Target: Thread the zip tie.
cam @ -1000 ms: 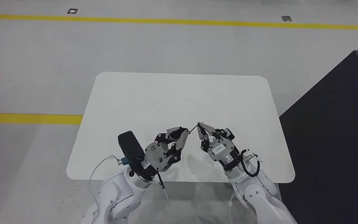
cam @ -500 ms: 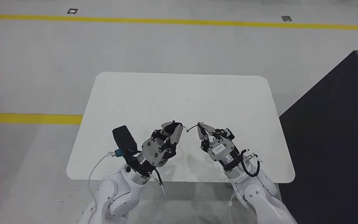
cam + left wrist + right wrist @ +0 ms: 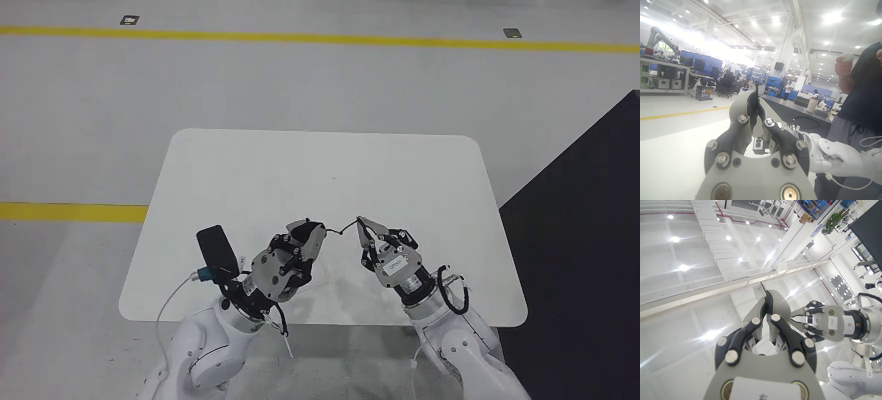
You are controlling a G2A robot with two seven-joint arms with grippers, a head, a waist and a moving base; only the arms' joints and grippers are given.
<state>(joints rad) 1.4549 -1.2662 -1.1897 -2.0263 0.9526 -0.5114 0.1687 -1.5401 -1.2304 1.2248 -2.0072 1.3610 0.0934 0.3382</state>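
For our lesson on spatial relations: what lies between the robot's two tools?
In the top view, the thin zip tie runs from the left tool to the right tool, above the bare table.

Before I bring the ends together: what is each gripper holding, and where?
Both hold the zip tie: left gripper shut near its head end, right gripper shut near its pointed tail, the tip poking out.

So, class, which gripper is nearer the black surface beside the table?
Right. The right gripper hovers over the table on the side toward the black surface; the left gripper sits beyond it, farther off. Both grip the zip tie.
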